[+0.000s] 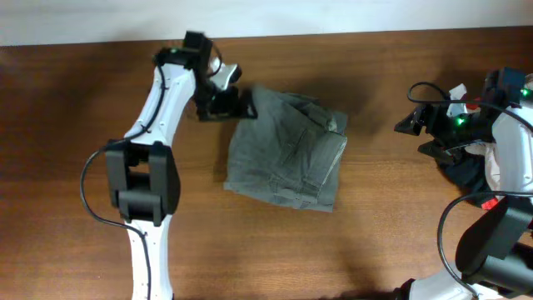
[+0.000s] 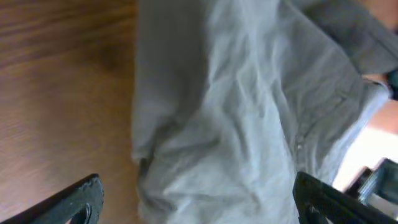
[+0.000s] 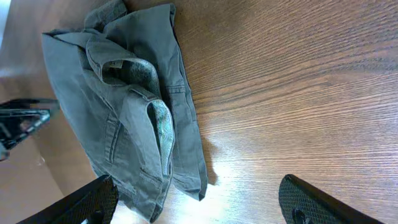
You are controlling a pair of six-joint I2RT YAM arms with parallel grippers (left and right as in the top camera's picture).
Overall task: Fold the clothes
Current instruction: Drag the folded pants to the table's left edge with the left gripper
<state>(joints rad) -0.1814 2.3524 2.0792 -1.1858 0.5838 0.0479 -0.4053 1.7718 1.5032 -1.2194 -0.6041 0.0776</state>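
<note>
The grey-olive shorts (image 1: 287, 150) lie folded in a rough square on the middle of the wooden table, waistband and pocket seams showing on the right side (image 3: 134, 106). My left gripper (image 1: 237, 107) hovers at the shorts' upper left corner, jaws wide open, with wrinkled fabric (image 2: 236, 124) below and between the fingers (image 2: 74, 202) but not gripped. My right gripper (image 1: 408, 123) stands open to the right of the shorts, apart from them; its fingertips (image 3: 311, 202) frame bare wood and the shorts' edge.
A heap of other garments (image 1: 483, 162), dark and pale, lies at the right edge under the right arm. The left arm's base (image 1: 141, 179) stands left of the shorts. Bare wood (image 1: 375, 217) stretches in front of the shorts.
</note>
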